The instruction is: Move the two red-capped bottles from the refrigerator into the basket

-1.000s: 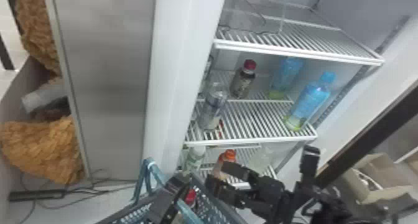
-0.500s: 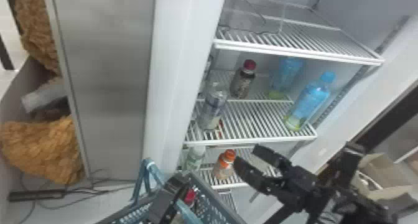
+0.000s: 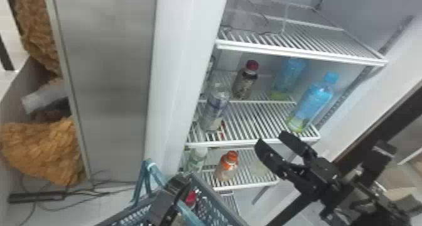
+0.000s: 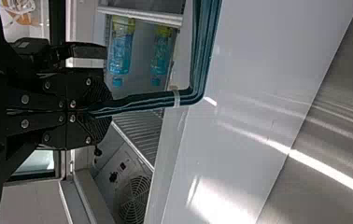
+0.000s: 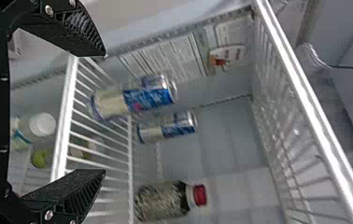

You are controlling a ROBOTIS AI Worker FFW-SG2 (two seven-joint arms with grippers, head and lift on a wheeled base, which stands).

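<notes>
My left gripper is at the basket; in the left wrist view the left gripper is shut on the basket's teal handle. Inside the basket a red-capped bottle stands partly hidden. The other red-capped bottle, dark-bodied, stands towards the back of the refrigerator's middle shelf. In front of that shelf, at its right end, my right gripper is open. In the right wrist view the right gripper has nothing between its fingers, with the red-capped bottle farther off.
Two blue bottles are at the middle shelf's right, and a clear, blue-labelled can at its left. An orange-capped bottle stands on the shelf below. The upper shelf juts out overhead; the refrigerator's side wall borders the left.
The right gripper has moved up and to the right, away from the basket and past the orange-capped bottle, towards the middle shelf. The left gripper, basket and bottles look unmoved.
</notes>
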